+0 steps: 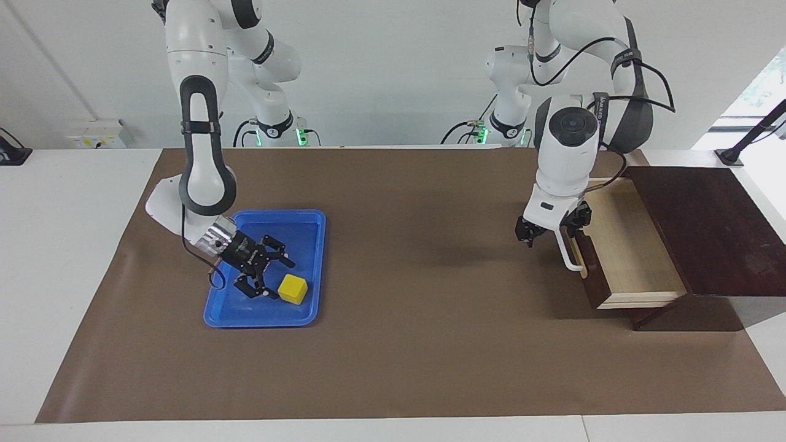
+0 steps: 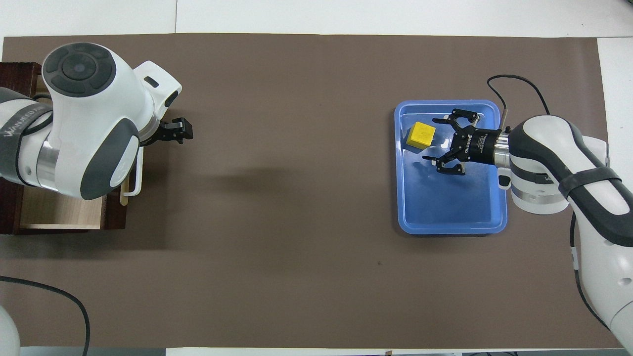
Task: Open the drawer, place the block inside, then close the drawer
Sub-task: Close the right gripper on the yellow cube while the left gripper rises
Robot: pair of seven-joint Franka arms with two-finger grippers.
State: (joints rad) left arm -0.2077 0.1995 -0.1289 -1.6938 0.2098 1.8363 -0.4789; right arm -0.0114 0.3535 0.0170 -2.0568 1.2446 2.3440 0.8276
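The yellow block (image 1: 293, 289) lies in the blue tray (image 1: 310, 222), just off the fingertips of the right end effector (image 1: 265, 277), whose jaws are spread wide and which seemingly does not touch it. The left end effector (image 1: 548, 229) hangs open above the handle of the pulled-out drawer (image 1: 626, 258), well apart from the block.

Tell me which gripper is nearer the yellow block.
Right. The right gripper is open, low over the blue tray, right beside the block that lies in it. The left gripper is open at the other end of the table, above the handle of the open drawer.
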